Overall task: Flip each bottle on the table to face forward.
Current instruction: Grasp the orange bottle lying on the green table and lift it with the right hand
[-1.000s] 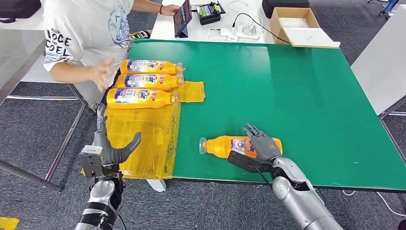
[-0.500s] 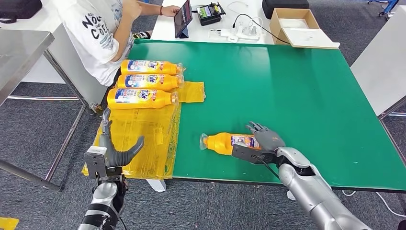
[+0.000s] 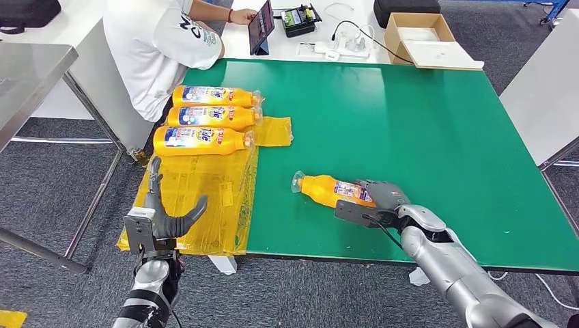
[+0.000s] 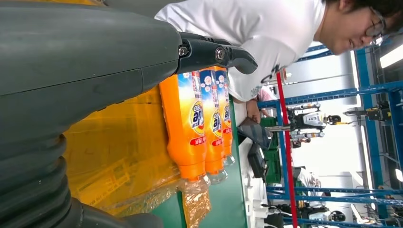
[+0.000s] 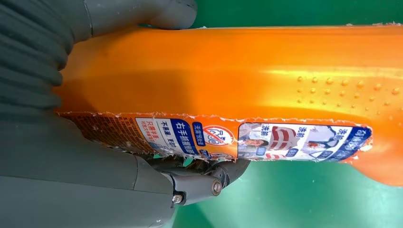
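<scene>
An orange bottle point(image 3: 331, 190) with a clear cap lies on the green table point(image 3: 423, 130), cap toward the left. My right hand point(image 3: 382, 197) grips its base end; in the right wrist view the fingers point(image 5: 209, 178) and thumb wrap the orange bottle point(image 5: 247, 80), back label showing. Three more orange bottles point(image 3: 201, 117) lie side by side on yellow plastic sheet point(image 3: 205, 198) at the table's left, front labels up; the left wrist view shows these bottles point(image 4: 190, 128) too. My left hand point(image 3: 160, 212) hovers open over the sheet near the front edge.
A person in a white shirt point(image 3: 157, 48) sits at the table's far left corner by a tablet point(image 3: 261, 26). A cardboard box point(image 3: 420, 34), cables and a device lie on the white table behind. A grey metal table point(image 3: 27, 75) stands at left.
My right hand has closed on the bottle and swung its cap end away from the front edge. The person has pulled their arm back and turned toward the tablet. Left hand barely moved.
</scene>
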`<act>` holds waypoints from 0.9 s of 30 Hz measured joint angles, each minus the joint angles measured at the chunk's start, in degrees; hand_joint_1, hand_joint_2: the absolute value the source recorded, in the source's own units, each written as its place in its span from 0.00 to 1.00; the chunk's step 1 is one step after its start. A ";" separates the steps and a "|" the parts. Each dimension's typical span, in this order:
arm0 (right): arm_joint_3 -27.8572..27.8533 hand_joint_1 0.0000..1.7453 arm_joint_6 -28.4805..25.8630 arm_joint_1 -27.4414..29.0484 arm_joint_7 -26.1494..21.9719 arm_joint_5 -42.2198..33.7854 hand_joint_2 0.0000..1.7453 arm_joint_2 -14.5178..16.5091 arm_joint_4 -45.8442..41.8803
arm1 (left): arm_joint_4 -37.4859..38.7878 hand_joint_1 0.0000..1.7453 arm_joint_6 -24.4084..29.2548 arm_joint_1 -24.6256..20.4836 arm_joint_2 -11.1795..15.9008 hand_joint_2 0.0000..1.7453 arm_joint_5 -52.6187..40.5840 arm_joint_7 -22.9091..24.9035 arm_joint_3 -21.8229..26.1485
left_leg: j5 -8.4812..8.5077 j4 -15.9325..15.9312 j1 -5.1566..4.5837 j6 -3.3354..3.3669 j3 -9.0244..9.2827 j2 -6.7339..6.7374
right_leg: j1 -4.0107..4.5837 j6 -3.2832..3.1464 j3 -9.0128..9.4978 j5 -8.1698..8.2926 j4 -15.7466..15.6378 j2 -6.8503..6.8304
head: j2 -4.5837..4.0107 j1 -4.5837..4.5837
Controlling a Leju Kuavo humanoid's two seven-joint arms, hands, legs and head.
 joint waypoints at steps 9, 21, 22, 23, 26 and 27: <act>-6.51 1.00 -15.64 10.00 -1.80 -2.18 1.00 2.93 -9.41 | 0.09 0.00 -1.67 0.18 -0.57 1.00 1.20 1.45 -0.19 | -0.03 -0.01 0.05 -0.03 -0.13 0.02 | 0.04 0.00 -0.13 0.00 0.02 0.01 | 0.00 -0.04; -18.93 1.00 -34.47 19.60 -11.68 0.39 1.00 10.84 -27.60 | 0.09 0.00 -23.39 1.04 -0.92 1.00 19.71 10.07 -3.67 | 0.00 -0.02 0.03 -0.01 -0.40 -0.06 | 0.02 -0.01 -0.34 -0.02 0.02 -0.10 | 0.00 0.00; -19.78 1.00 -36.35 20.04 -13.03 -0.25 1.00 11.45 -28.56 | 0.09 0.00 -24.83 1.05 -0.85 1.00 20.94 10.31 -4.14 | 0.00 -0.02 0.03 -0.01 -0.42 -0.08 | 0.02 -0.01 -0.35 -0.02 0.02 -0.11 | 0.00 0.00; -20.64 1.00 -38.18 20.44 -14.31 -0.93 1.00 12.08 -29.50 | 0.09 0.00 -26.22 1.03 -0.77 1.00 22.10 10.47 -4.73 | 0.00 -0.02 0.03 -0.01 -0.43 -0.06 | 0.02 -0.01 -0.36 -0.02 0.02 -0.10 | 0.00 -0.01; -22.87 1.00 -42.01 21.45 -17.45 -2.41 1.00 13.81 -31.93 | 0.09 0.00 -30.09 0.81 -0.50 1.00 25.61 11.15 -6.82 | 0.00 -0.02 0.03 -0.01 -0.42 -0.01 | 0.02 -0.01 -0.39 -0.01 0.02 -0.07 | 0.00 -0.01; -23.47 1.00 -42.72 21.73 -18.43 -2.73 1.00 14.27 -32.40 | 0.09 0.00 -31.53 0.72 -0.39 1.00 27.32 11.67 -7.56 | 0.00 -0.02 0.03 -0.01 -0.42 -0.01 | 0.02 -0.01 -0.40 -0.01 0.02 -0.07 | 0.00 -0.01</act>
